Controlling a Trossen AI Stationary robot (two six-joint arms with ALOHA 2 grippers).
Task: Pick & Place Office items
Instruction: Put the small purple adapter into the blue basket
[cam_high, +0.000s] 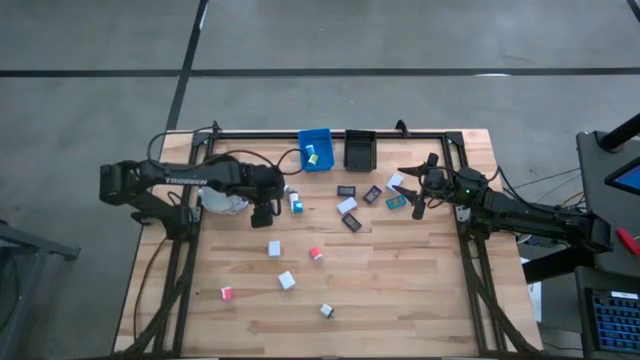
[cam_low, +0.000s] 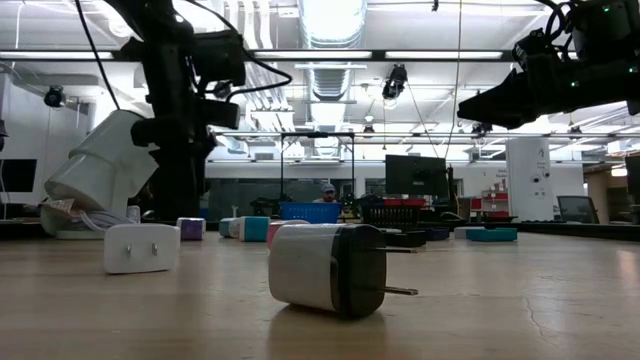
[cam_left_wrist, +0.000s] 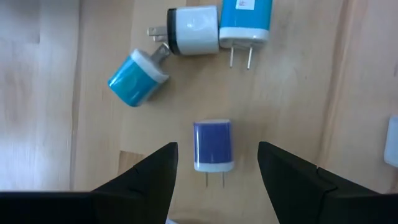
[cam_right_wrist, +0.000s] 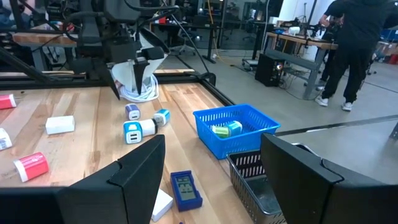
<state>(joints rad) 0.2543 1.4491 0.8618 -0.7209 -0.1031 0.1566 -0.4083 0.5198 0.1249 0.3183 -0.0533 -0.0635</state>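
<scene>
My left gripper (cam_left_wrist: 214, 177) hovered open, fingers straddling a glossy purple charger (cam_left_wrist: 212, 145) on wood-plank table (cam_left_wrist: 56, 124).

Both dark arms reach inward over the far half of the tabletop, the left pincer (cam_high: 263, 212) pointing straight down with fingers spread, the right pincer (cam_high: 417, 192) likewise spread and empty.

Purple charger (cam_left_wrist: 212, 145): flat on the wood, prongs out, white collar at the prong end.
Blue chargers (cam_left_wrist: 134, 77): three just beside it, one white-bodied, lying at different angles.
White cubes (cam_high: 287, 280): scattered on the open boards, well apart.
Red pieces (cam_high: 315, 253): two, mid-table and near the left edge.
Flat rectangles (cam_high: 351, 221): black, white and teal, clustered near the bins.
Blue bin's pieces (cam_right_wrist: 226, 129): one yellow-green, one blue, inside.
</scene>
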